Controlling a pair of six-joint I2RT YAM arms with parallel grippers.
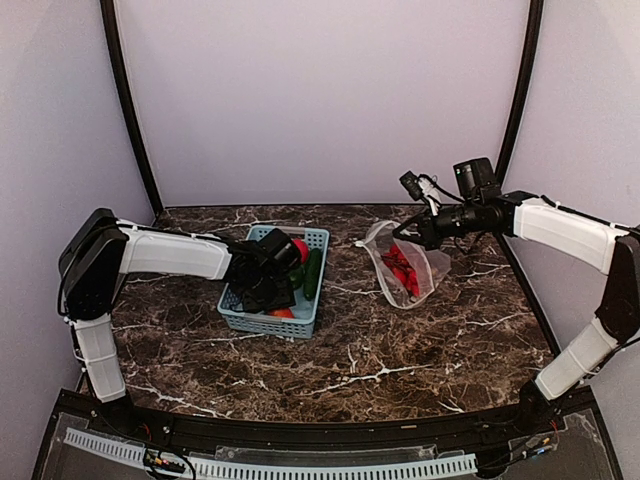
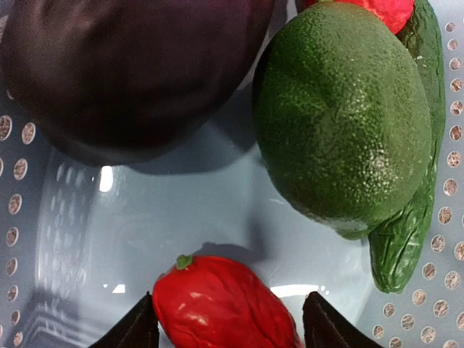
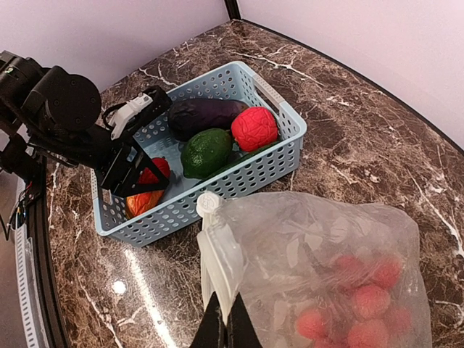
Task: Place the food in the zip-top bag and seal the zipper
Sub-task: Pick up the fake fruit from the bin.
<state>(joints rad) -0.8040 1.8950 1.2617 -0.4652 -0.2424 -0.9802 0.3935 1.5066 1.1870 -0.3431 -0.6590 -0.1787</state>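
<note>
Hanging open over on the right, the clear dotted zip-top bag (image 1: 432, 262) is up off the table by its mouth edge. The right gripper (image 3: 225, 328) is pinched tight on that edge beside the thin whitish zipper (image 3: 217, 250), and my read is that it's propping the mouth up for loading. The bunch of red cherry tomatoes (image 3: 362, 304) already sits in the bottom of the bag.

Across to the light-blue slotted plastic basket (image 1: 268, 326), where the rest of the food waits: the dark purple eggplant (image 2: 130, 72), the bumpy green toy fruit (image 2: 341, 123), the slim green cucumber (image 2: 406, 232) tucked under it, and a bumpy red ball (image 3: 254, 128). The left gripper (image 2: 230, 299) is down inside, fingers spread either side of a glossy red toy piece with a green stub (image 2: 217, 312). A sliver of basket floor shows beside one finger, so not clamped yet, I'd say. It looks lined up to pick that one.

Underneath, a dark brown marble-pattern table (image 1: 400, 370) with white veins and a glossy sheen. Around it, plain pale lilac walls (image 1: 320, 90) and black corner poles (image 1: 128, 100).
</note>
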